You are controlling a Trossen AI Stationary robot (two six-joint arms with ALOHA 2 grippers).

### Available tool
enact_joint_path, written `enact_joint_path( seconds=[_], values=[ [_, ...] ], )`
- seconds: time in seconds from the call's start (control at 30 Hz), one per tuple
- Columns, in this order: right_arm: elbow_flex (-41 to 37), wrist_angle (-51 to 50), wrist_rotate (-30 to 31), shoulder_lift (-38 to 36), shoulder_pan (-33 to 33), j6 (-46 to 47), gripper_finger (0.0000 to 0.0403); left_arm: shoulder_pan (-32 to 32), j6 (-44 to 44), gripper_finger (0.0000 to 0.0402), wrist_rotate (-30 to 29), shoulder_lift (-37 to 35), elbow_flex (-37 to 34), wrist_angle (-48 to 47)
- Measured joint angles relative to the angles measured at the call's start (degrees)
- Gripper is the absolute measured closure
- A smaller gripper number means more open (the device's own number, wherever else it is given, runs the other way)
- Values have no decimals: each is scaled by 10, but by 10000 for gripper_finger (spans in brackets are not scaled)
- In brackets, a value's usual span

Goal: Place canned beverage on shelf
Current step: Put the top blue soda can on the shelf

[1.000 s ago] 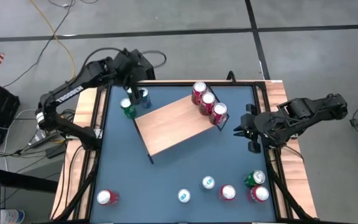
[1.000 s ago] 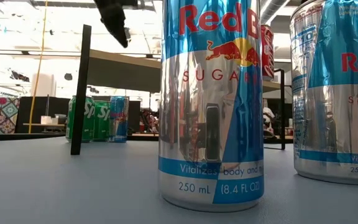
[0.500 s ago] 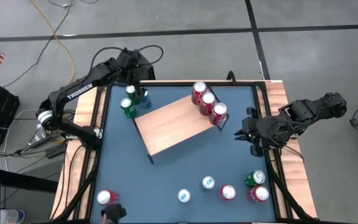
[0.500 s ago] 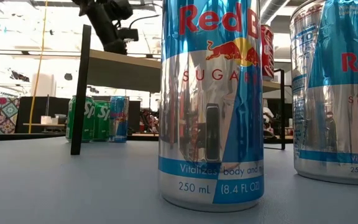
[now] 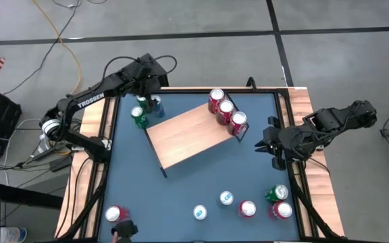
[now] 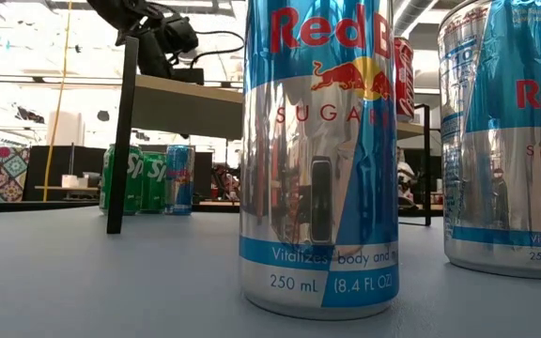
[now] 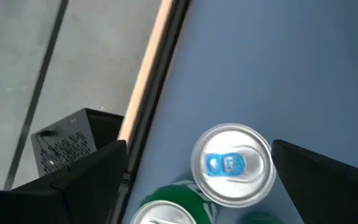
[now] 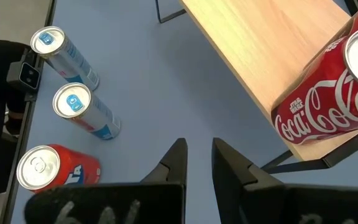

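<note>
My left tool [image 5: 147,102] hangs over the bench's [image 5: 188,185] far left corner, fingers spread wide and empty, directly above a blue can [image 7: 231,163] that stands beside a green can [image 5: 139,117]. My right tool [image 5: 267,145] waits at the bench's right edge, fingers nearly together with only a narrow gap, holding nothing. The shelf [image 5: 188,135] sits skewed across the far middle of the bench, and three red cans [image 5: 226,111] stand in a row along its right end. More cans stand along the near edge: one red at the near left corner [image 5: 116,214], the others clustered toward the near right corner [image 5: 279,202].
</note>
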Motion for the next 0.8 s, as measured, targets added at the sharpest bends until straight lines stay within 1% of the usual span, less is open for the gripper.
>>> enact_joint_path(
  seconds=[0.2,0.27,0.33,0.43,0.53,0.77,0.8],
  values=[
    [0,0,0,0,0,-1,345,-1,1,16,-4,0,-28,2],
    [0,0,0,0,0,-1,345,-1,1,16,-6,0,-37,17],
    [0,0,0,0,0,-1,345,-1,-2,16,-21,0,-47,40],
    [-6,1,0,0,0,-1,345,-1,1,29,-31,0,-57,47],
    [-16,0,0,0,0,-1,345,0,2,62,-28,0,-66,46],
    [-28,1,1,0,-1,-1,345,-6,-1,180,-25,0,-69,44],
    [-28,2,2,0,-1,1,345,-7,-1,187,-27,0,-69,45]
  ],
)
